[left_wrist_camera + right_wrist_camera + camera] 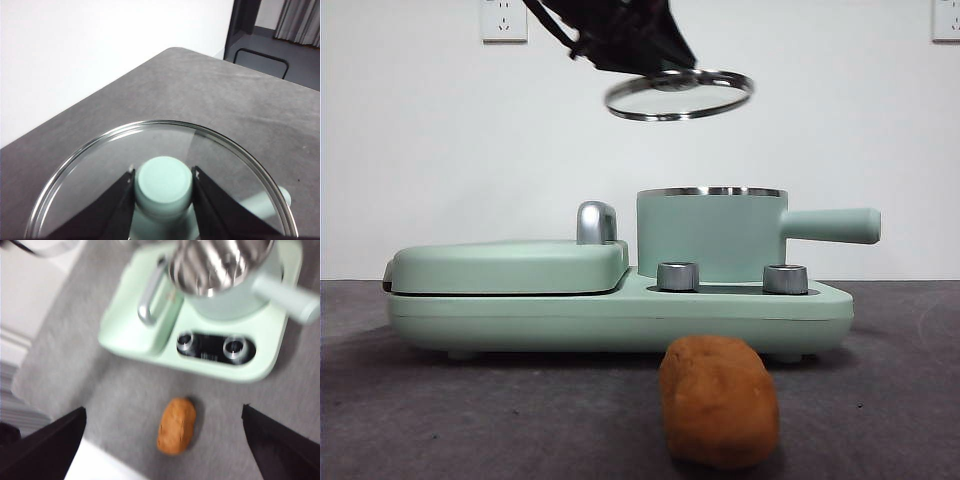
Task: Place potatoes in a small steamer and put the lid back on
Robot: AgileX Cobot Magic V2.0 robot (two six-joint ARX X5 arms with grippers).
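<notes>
Nearest of all, the orange-brown, oblong potato (719, 401) with its matte bumpy skin lies on the dark grey counter (880, 400), just in front of the mint-green cooker base (620, 318) and apart from it. In the right wrist view it sits ahead of and between the right gripper (162, 442), whose black jaws stand wide with nothing in them. The potato's long axis runs roughly from the jaws toward the cooker, tilted a little, so the jaws as they stand should span its narrow width. The right arm is plainly the nearer one, and nothing lies between it and the potato.

Behind the potato, two steel dials (678, 276) sit on the base. Further back, the mint-green cylindrical steamer pot (708, 236) with steel rim stands uncovered, its straight handle (832, 225) pointing sideways; its bright inside looks empty. Beside it lies the flat mint-green grill cover (510, 266) with a steel handle (596, 222).

High above the pot, slightly off to the side, the left gripper (164, 182) holds the round, steel-rimmed glass lid (679, 94) by its mint-green knob (164, 182), jaws clamped either side. The lid hangs clear of the pot's mouth, so the drop path looks open.
</notes>
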